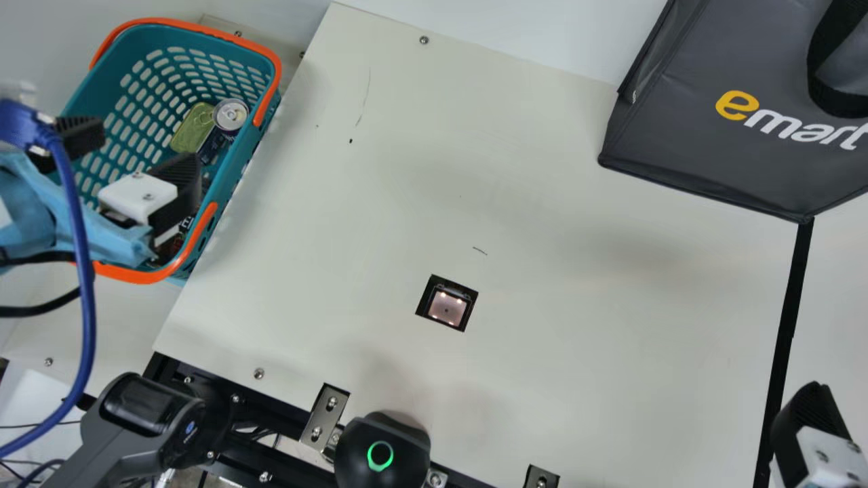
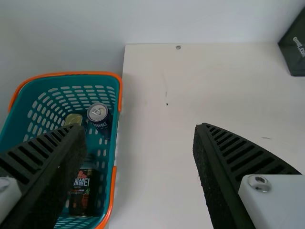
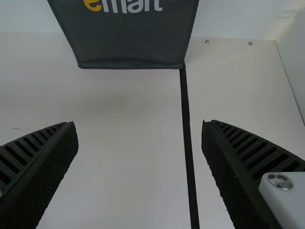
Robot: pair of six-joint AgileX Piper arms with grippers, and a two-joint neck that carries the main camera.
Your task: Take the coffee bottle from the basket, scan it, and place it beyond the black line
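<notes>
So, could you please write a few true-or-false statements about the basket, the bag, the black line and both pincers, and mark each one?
1. The basket has orange handles. True.
2. The left pincer is shut on a bottle. False: the left pincer is open, and the dark bottle is in the basket.
3. The right pincer is open and holds nothing. True.
4. The can stands outside the basket. False: the can is inside.
5. The black line runs up to a lower corner of the dark bag. True.
</notes>
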